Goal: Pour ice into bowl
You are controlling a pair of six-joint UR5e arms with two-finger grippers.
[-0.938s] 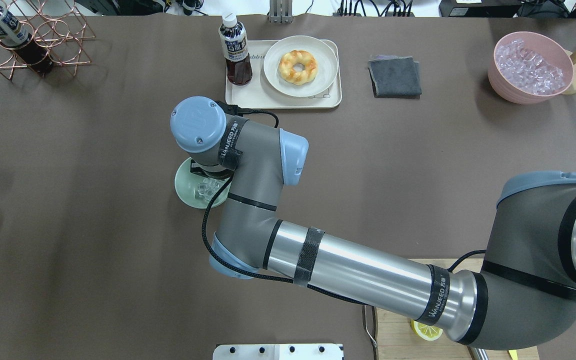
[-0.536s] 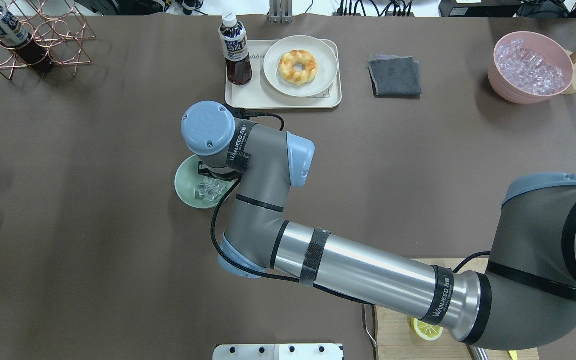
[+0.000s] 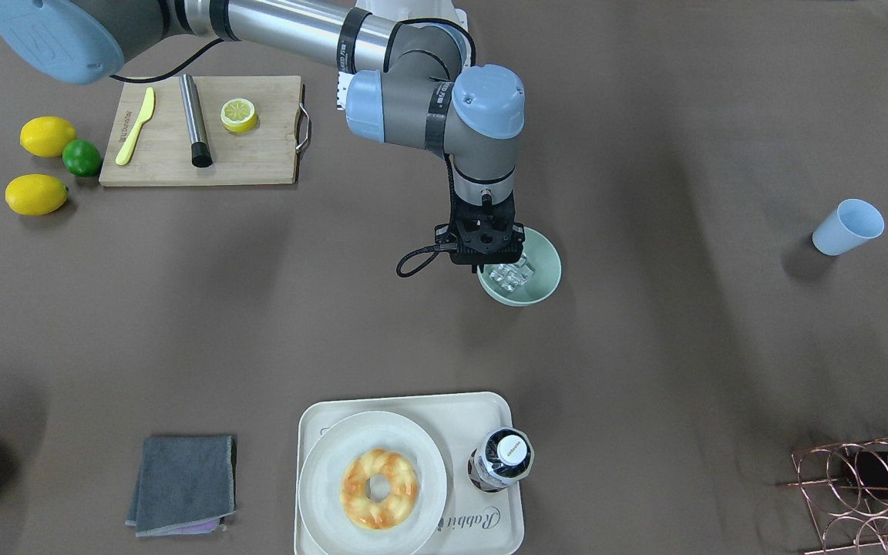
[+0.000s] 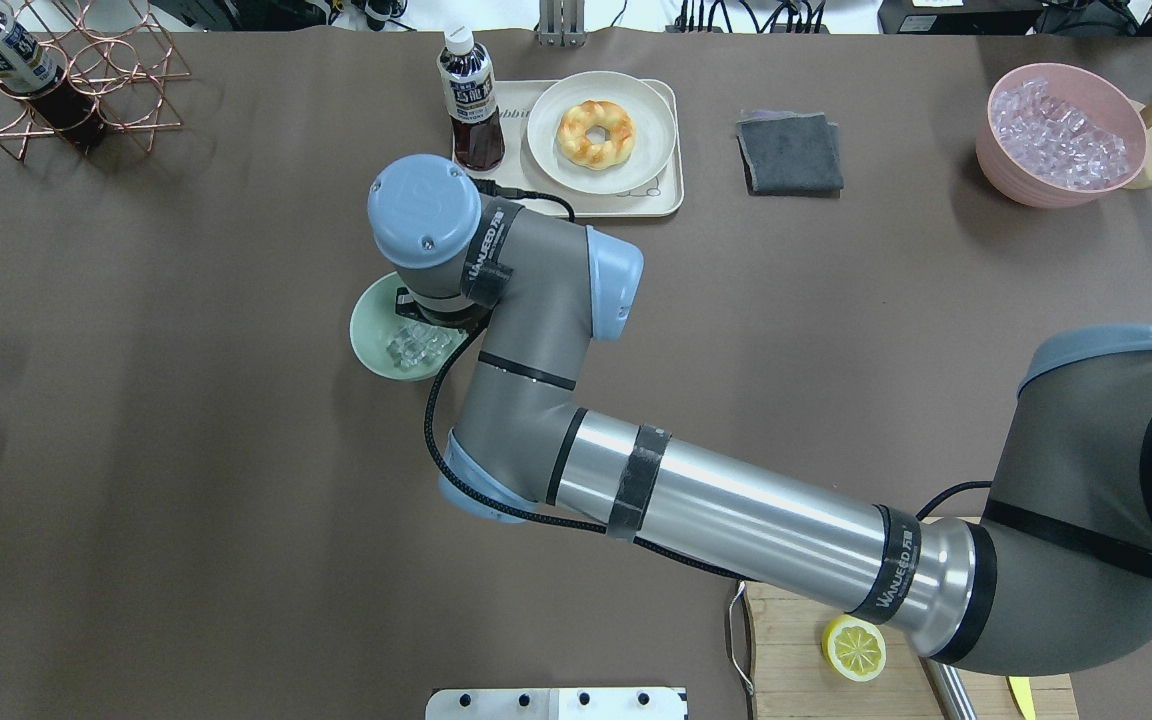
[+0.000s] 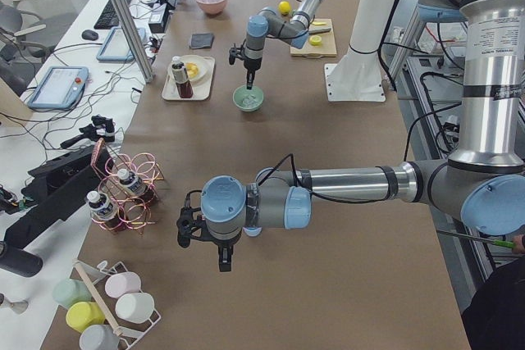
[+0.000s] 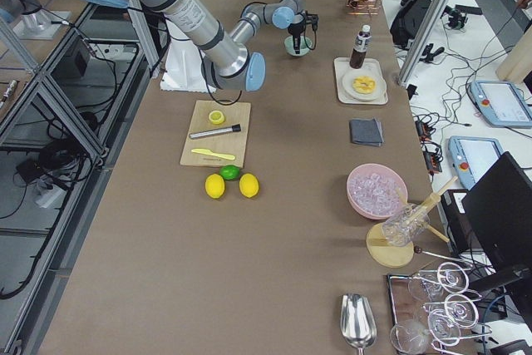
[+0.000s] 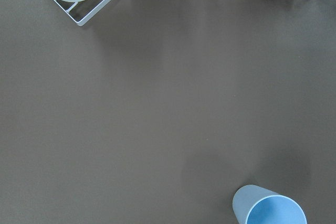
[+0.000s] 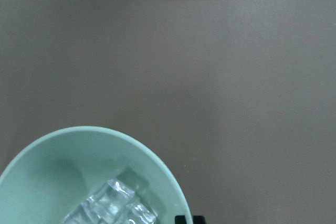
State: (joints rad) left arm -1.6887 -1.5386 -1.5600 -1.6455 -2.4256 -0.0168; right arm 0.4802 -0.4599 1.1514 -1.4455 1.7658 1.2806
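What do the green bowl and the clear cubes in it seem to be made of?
The bowl looks like plastic or glazed ceramic: smooth, even mint surface, soft sheen. The cubes look like ice or clear acrylic: transparent, glassy, bright highlights.

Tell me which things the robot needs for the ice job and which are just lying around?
For the job: the ice, the green bowl that holds it, and the right gripper over the bowl.

Just lying about: the doughnut, the bottle, the grey cloth, the lemons and the lime.
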